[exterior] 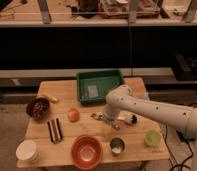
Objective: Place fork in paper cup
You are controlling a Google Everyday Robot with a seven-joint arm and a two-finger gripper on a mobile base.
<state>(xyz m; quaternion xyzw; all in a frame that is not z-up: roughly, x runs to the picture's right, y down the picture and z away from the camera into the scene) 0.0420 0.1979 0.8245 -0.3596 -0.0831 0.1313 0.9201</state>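
The gripper (pixel 113 125) is lowered to the tabletop near the middle of the wooden table (pixel 137 150), at the end of one white arm (pixel 147 109) that reaches in from the right. It is spread, but contact with any object cannot be told.

Task objects, one of each:
- Fork (pixel 98 118) – one slim silver utensil lying flat on the table, right under the gripper and to the right of the round orange fruit (pixel 73 115).
- Paper cup (pixel 27 150) – one white cup standing upright at the front left corner, well apart from the fork and the gripper.

Other items, counted:
- Cups: three in all – the paper cup, one small steel cup (pixel 116 146) in front of the gripper, and one light green cup (pixel 152 137) at front right.
- Bowls: two – one orange bowl (pixel 87 151) at front centre, beside the steel cup, and one dark bowl (pixel 38 108) with brown contents at the left.
- Utensils: two – the fork and one white-handled utensil (pixel 127 119) with a dark head, just right of the gripper.
- Trays: one green tray (pixel 109 77) at the rear centre.
- One dark rectangular item (pixel 54 130) lies between the dark bowl and the orange bowl.
- One yellow item (pixel 51 98) lies near the rear left edge.
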